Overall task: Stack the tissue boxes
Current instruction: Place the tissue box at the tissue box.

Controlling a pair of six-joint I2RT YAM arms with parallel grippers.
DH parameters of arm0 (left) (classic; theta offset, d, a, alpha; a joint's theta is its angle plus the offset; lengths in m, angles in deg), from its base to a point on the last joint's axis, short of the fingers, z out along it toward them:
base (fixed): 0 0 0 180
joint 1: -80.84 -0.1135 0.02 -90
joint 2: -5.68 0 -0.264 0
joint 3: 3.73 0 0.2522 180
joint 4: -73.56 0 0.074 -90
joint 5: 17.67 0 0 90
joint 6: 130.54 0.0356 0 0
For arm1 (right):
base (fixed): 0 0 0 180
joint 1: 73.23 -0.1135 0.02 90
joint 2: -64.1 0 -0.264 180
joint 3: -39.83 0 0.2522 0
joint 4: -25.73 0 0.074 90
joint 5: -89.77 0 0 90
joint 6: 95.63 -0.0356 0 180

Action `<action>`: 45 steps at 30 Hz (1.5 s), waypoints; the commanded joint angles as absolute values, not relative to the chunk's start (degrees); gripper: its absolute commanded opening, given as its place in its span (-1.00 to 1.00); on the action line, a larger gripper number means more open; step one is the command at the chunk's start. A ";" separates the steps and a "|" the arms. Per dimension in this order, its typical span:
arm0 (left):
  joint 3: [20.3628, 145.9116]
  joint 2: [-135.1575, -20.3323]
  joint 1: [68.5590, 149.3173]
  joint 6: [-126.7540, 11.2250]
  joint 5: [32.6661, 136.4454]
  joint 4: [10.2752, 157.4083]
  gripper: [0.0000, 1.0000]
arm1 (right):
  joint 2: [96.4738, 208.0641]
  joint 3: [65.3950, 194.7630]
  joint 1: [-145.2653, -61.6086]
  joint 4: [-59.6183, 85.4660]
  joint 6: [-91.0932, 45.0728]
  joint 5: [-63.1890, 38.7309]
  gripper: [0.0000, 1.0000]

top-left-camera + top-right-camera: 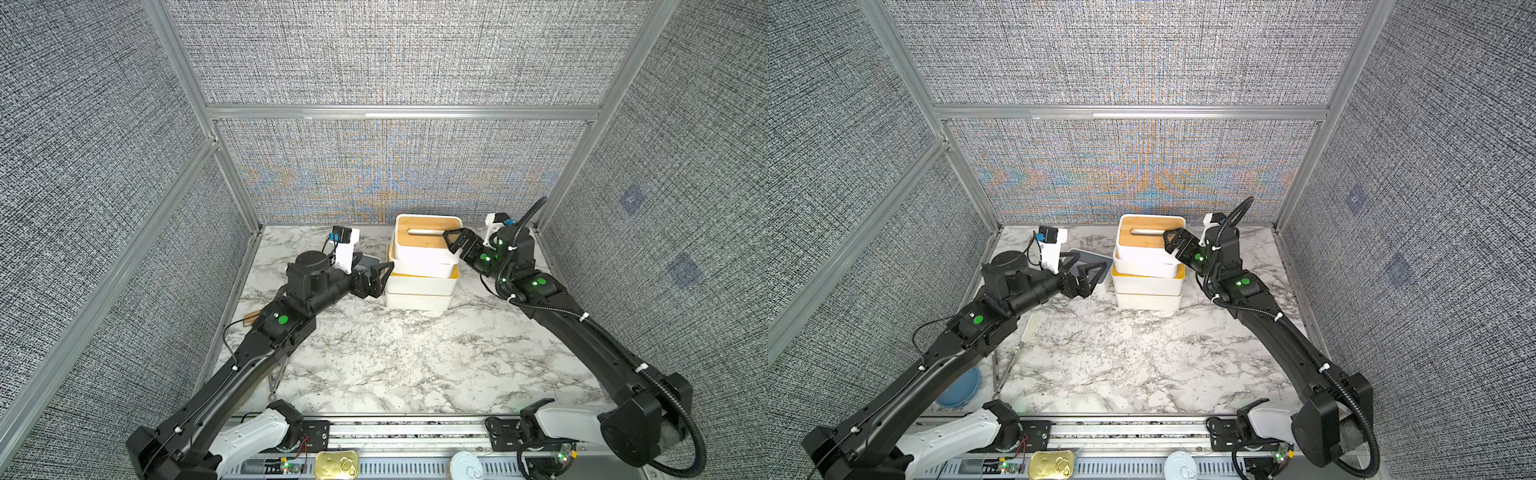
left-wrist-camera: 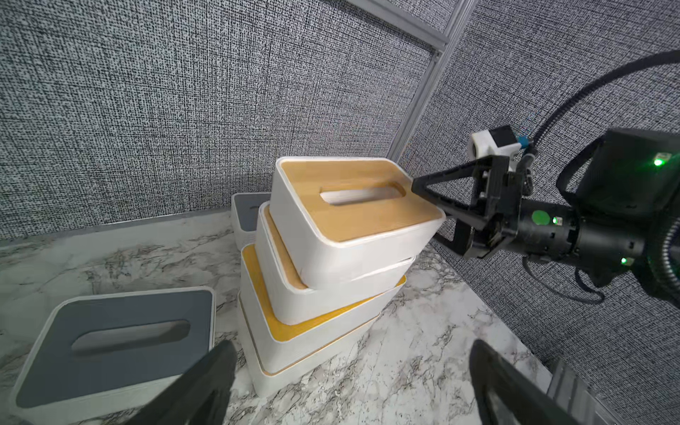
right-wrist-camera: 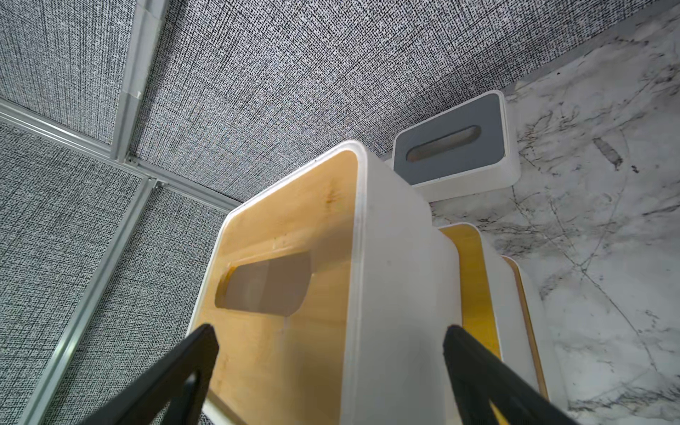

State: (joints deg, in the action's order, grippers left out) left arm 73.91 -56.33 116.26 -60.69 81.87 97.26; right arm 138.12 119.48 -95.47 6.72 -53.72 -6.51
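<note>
Several tissue boxes with bamboo or yellow lids stand in a skewed stack (image 1: 419, 286) (image 1: 1148, 286) (image 2: 312, 331) at the back of the marble table. The top box (image 1: 424, 237) (image 1: 1144, 237) (image 2: 353, 206) (image 3: 279, 220) sits crooked on the one below. My right gripper (image 1: 453, 241) (image 1: 1169, 241) (image 2: 428, 211) (image 3: 329, 335) is open, straddling the top box's right end: one finger over the lid, the other beside the wall. My left gripper (image 1: 376, 272) (image 1: 1086, 268) (image 2: 353, 382) hangs open and empty left of the stack, over a grey-lidded box (image 1: 1081, 259) (image 2: 114, 342). Another grey-lidded box (image 2: 250, 213) stands behind the stack.
The back wall (image 1: 395, 174) runs close behind the stack. A blue plate (image 1: 961, 388) lies under the left arm near the table's left edge, with pale sticks (image 1: 1030, 328) beside it. A gold tin (image 1: 336, 465) and a white can (image 1: 465, 467) lie on the front rail.
</note>
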 commanded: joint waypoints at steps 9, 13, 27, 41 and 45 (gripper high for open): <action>86.46 -71.02 115.83 -58.90 80.55 100.76 0.99 | 138.46 119.33 -95.56 9.77 -53.82 -8.81 0.98; 85.18 -70.87 114.86 -58.44 82.25 99.41 0.99 | 138.77 119.31 -95.55 10.39 -54.19 -9.56 0.98; 82.46 -69.26 114.17 -57.86 84.23 97.67 0.99 | 139.73 118.97 -95.55 11.49 -54.99 -10.69 0.98; 82.36 -70.67 113.88 -57.24 85.51 98.03 0.98 | 139.25 118.89 -95.90 11.58 -55.28 -9.82 0.98; 82.55 -71.21 113.84 -57.15 86.08 98.29 0.98 | 139.19 118.76 -95.85 11.36 -55.20 -9.21 0.98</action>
